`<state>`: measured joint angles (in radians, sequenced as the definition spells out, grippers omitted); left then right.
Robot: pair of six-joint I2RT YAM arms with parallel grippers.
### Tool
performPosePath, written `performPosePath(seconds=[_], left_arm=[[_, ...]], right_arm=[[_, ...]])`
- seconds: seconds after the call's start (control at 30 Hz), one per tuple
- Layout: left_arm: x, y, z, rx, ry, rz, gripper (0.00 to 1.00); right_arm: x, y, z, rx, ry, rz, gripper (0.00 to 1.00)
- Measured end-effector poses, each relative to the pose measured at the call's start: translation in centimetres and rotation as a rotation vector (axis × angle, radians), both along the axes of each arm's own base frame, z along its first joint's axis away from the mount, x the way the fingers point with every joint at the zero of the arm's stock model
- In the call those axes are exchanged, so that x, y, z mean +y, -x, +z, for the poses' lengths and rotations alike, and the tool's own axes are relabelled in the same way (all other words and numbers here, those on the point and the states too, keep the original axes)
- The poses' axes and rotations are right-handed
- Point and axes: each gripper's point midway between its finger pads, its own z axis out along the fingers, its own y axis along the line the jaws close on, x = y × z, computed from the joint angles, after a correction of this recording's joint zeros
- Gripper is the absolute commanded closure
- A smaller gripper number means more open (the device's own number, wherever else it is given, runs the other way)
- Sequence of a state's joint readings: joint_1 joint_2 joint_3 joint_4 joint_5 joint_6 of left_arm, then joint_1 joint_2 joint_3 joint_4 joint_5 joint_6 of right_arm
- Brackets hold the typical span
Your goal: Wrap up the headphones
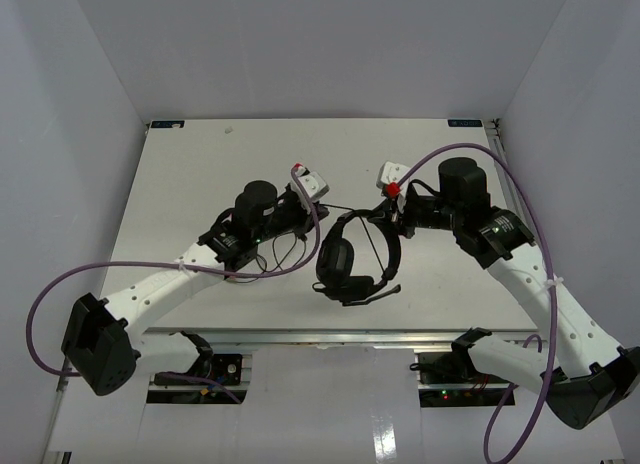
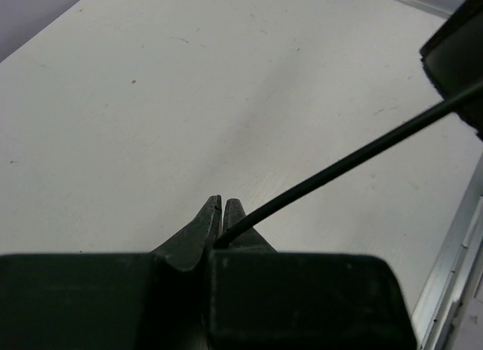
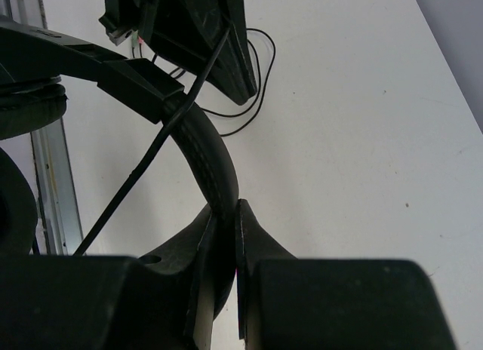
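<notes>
Item: black headphones (image 1: 338, 259), at centre of white table (image 1: 200, 164); left pincer (image 2: 221, 204) clamped on thin cable (image 2: 355, 159); right pincer (image 3: 225, 214) clamped on padded headband (image 3: 207, 154).

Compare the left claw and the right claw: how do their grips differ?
The left claw pinches the thin black cable; the right claw clamps the padded black curved headband. The left claw's jaws almost meet; the right claw's jaws stand apart by the band's thickness. The left claw sits left of the black over-ear headphones; the right claw at their right. Both are shut on parts of those headphones.
</notes>
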<state>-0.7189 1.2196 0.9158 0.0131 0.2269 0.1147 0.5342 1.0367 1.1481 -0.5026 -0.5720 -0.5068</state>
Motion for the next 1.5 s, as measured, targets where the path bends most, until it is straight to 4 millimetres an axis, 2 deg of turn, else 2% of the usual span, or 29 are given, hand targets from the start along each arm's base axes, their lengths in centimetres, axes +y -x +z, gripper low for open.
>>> performPosePath(seconds=[0.27, 0.53, 0.9, 1.2, 1.5], left_arm=[[-0.5, 1.6, 1.8, 0.004, 0.168, -0.067, 0.93], [-2.1, 3.6, 1.4, 0.046, 0.313, -0.183, 0.91], [-3.5, 4.0, 2.3, 0.038, 0.458, -0.266, 0.84], [-3.1, 3.3, -0.7, 0.133, 0.401, -0.226, 0.76], [-3.1, 3.6, -1.2, 0.157, 0.389, -0.231, 0.8]], right_arm=[[-0.2, 0.2, 1.6, 0.037, -0.059, 0.02, 0.92], [-1.0, -0.8, 4.3, 0.131, -0.146, 0.0, 0.92], [-1.2, -1.4, 5.4, 0.332, -0.253, -0.06, 0.92], [-1.5, -2.6, 8.6, 0.231, -0.334, -0.063, 0.92], [-1.6, -2.8, 9.4, 0.21, -0.351, -0.07, 0.92]])
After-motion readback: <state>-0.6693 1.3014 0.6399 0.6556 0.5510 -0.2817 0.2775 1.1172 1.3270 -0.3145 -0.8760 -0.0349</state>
